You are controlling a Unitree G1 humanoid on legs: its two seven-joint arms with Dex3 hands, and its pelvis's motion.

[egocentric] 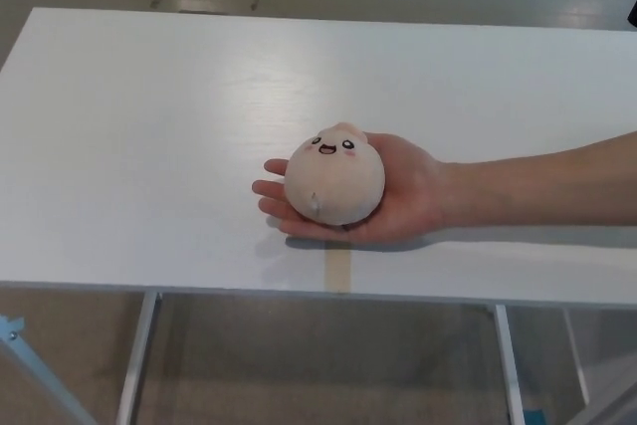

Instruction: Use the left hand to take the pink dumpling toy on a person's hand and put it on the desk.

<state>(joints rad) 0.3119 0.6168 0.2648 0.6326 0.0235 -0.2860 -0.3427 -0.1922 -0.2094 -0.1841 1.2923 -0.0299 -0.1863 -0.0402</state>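
while neither of my hands shows in the head view, i can't say how far open the left one is or whether it has hold of anything; same for the right. the left one is already moving.

target: round pale-pink plush dumpling toy (335, 178) with a small stitched face and a pinched tip on top. it sits in the cupped palm of a person's bare hand (398, 196). their forearm comes in from picture right, i.e. my right side. fingers curl under the toy's left edge, so it's cradled, not gripped. looks like an offer for handover.

the hand rests low over the white rectangular desk (149, 146), near the front edge, roughly centre. whether the hand's back touches the top i can't tell. a short strip of tan tape (339, 268) lies on the desk just in front of the hand, maybe a position marker.

why this suits me: the toy's top and left side are exposed toward my left arm. open desk to the left gives a free set-down area.

my read on next move: bring left hand in from picture left, fingers spread, close around the toy's upper half. soft plush should squash, so keep the grip light. risk: pinching the person's fingers underneath.
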